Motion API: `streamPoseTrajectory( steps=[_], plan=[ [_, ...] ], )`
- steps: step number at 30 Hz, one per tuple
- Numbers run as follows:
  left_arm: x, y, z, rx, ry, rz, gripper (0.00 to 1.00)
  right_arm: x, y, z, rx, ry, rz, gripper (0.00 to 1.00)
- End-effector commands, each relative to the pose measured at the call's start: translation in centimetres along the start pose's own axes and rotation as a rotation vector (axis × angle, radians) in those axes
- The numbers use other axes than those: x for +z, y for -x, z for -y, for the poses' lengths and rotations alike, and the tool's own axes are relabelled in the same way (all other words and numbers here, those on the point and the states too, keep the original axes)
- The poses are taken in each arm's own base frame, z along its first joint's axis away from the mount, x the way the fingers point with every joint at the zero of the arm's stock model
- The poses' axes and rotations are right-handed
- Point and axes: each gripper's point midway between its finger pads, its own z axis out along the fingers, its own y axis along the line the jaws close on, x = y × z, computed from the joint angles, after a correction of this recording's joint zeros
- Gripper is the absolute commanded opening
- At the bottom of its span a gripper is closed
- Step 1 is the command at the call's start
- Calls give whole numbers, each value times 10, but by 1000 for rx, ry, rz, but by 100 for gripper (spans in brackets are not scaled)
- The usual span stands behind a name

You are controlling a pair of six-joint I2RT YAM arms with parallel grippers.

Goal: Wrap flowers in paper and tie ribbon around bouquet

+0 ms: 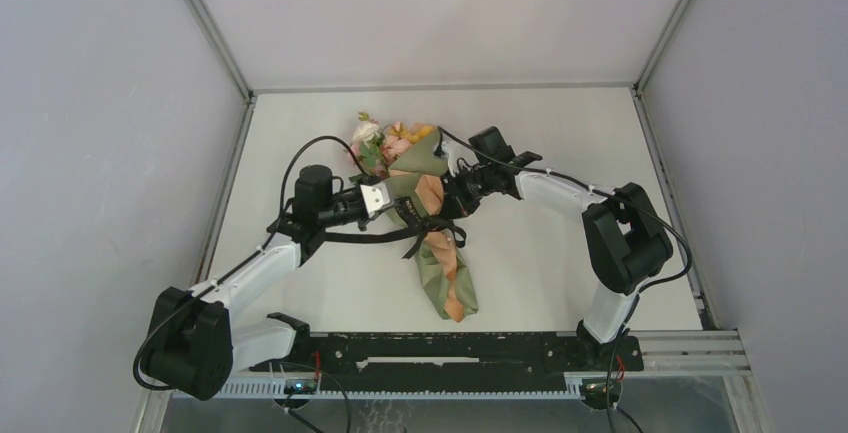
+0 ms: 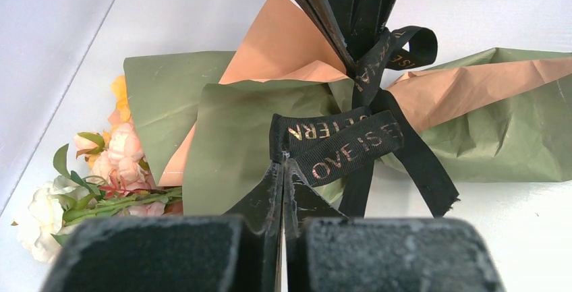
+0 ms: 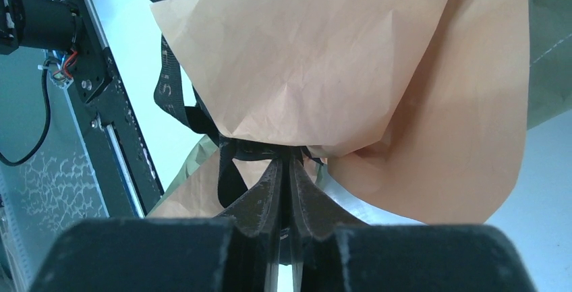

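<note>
The left gripper (image 2: 284,165) is pinched tight on the black lettered ribbon (image 2: 347,149) at the waist of the olive-and-peach paper-cone bouquet (image 1: 445,273). The right gripper (image 3: 287,160) nips that ribbon opposite. Pink and white blooms (image 1: 372,139) fill the bouquet's wide end. Both arms reach inward.

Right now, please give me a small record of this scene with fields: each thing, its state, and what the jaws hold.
bouquet: lying on the table, blooms at the far end, narrow end toward the arm bases
paper: olive green outside, peach-orange inside, wrapped round the flowers
ribbon: black with gold lettering, round the bouquet's waist
left gripper: jaws shut on the ribbon
right gripper: jaws shut on the ribbon
knot: cannot tell if finished
</note>
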Motion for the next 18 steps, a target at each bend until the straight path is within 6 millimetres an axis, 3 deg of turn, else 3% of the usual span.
streamPoseTrajectory(
  steps=[1,9,13,18],
  plan=[
    [0,9,-4,38,1,24,0,-6,10,3,20,-31,29,16],
    [-2,0,-19,68,84,-18,0,-9,6,1,62,-2,18,32],
    [-1,-2,-36,71,167,-26,0,-6,2,-6,60,69,10,30],
    [-1,-12,-37,77,184,-58,0,-2,1,-1,65,74,11,30]
  ],
)
